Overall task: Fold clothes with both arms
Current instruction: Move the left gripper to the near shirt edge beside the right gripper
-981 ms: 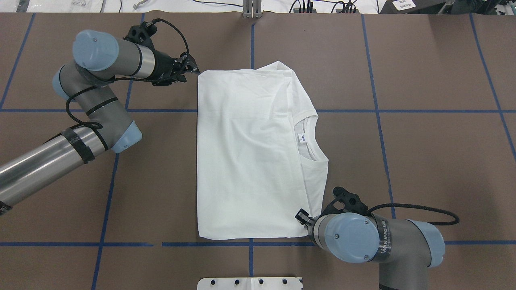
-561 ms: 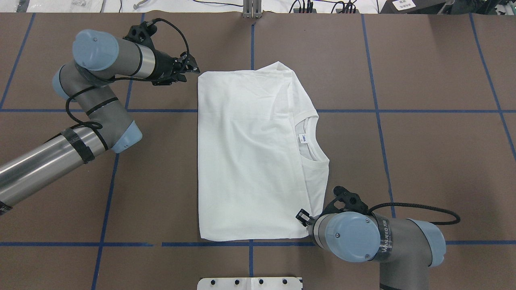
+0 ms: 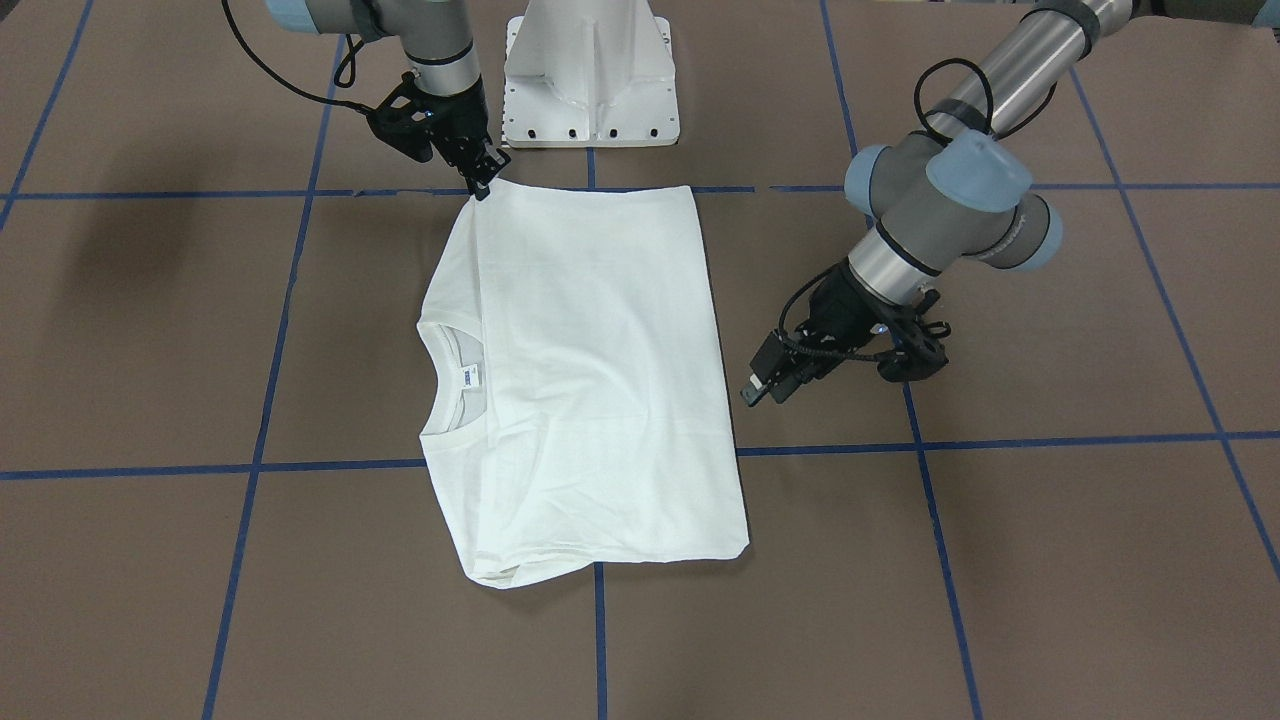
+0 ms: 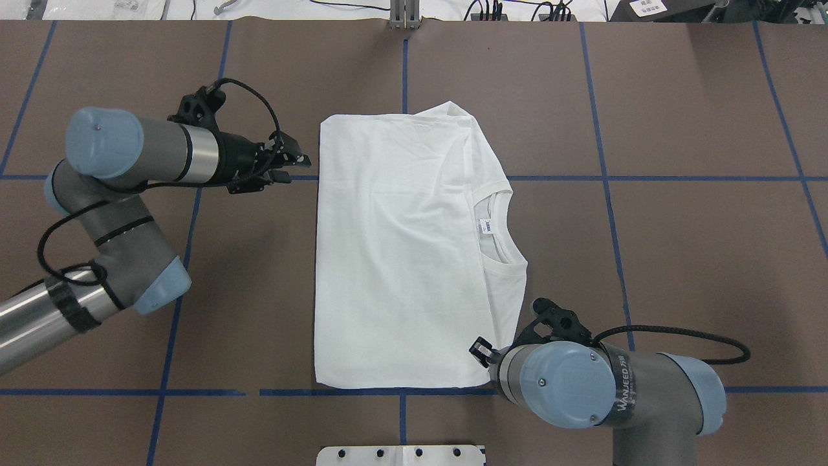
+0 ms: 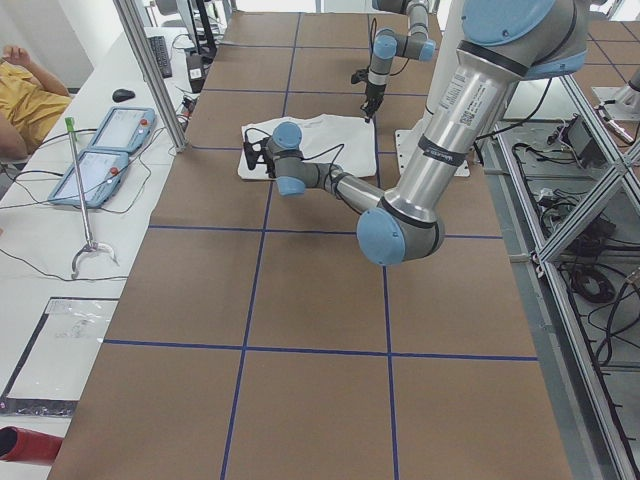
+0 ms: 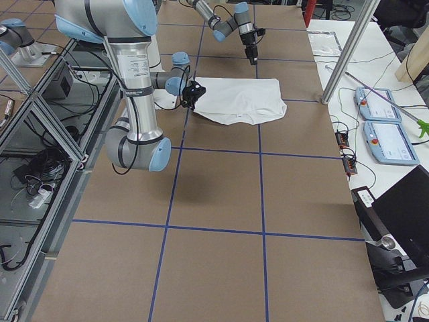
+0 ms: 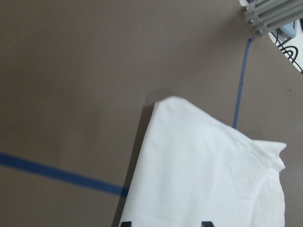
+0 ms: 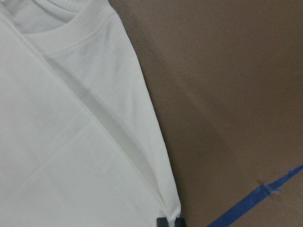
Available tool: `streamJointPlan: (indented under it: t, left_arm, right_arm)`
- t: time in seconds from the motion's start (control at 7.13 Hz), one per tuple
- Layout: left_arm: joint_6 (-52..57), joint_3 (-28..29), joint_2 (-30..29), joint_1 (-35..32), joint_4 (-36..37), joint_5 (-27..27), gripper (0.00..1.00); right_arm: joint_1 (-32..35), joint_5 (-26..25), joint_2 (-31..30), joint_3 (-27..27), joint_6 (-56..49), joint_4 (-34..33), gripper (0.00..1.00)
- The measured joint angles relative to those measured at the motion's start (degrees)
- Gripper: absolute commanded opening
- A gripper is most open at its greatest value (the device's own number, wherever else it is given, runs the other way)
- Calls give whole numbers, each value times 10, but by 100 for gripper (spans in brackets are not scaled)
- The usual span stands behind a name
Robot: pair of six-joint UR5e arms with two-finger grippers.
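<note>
The white T-shirt (image 4: 401, 259) lies folded and flat mid-table, with the collar (image 4: 501, 226) and its small label facing the right; no printed text shows. My left gripper (image 4: 292, 167) is open and empty, just off the shirt's left edge and apart from it; in the front-facing view it (image 3: 760, 390) hovers beside the shirt (image 3: 590, 370). The left wrist view shows the shirt's far corner (image 7: 199, 179) ahead. My right gripper (image 4: 480, 349) sits at the shirt's near right corner, fingers closed on the hem (image 8: 170, 208); it also shows in the front-facing view (image 3: 485, 182).
The brown table (image 4: 679, 259) carries a grid of blue tape lines. The white pedestal base (image 3: 590, 70) stands at the robot's side of the table. Tablets and cables (image 5: 100, 150) lie on a side bench beyond the far edge.
My left arm has drawn back from the shirt's far left corner, toward the robot and slightly left. The right gripper has stayed at the near right corner.
</note>
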Motion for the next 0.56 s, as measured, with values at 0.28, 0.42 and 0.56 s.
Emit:
streamJointPlan:
  t: [0.28,0.42,0.56]
  left_arm:
    - [-67,-140,80,89,44,29,58]
    - [-89,-179,112,147,62,73,58]
    - [-106,-195,132,210,84,128,58]
  right_arm:
    - [0,0,-2,10,1,-3,0]
    - [-1,1,-3,12,1,-3,0]
    - [-1,1,-3,14,1,-4,0]
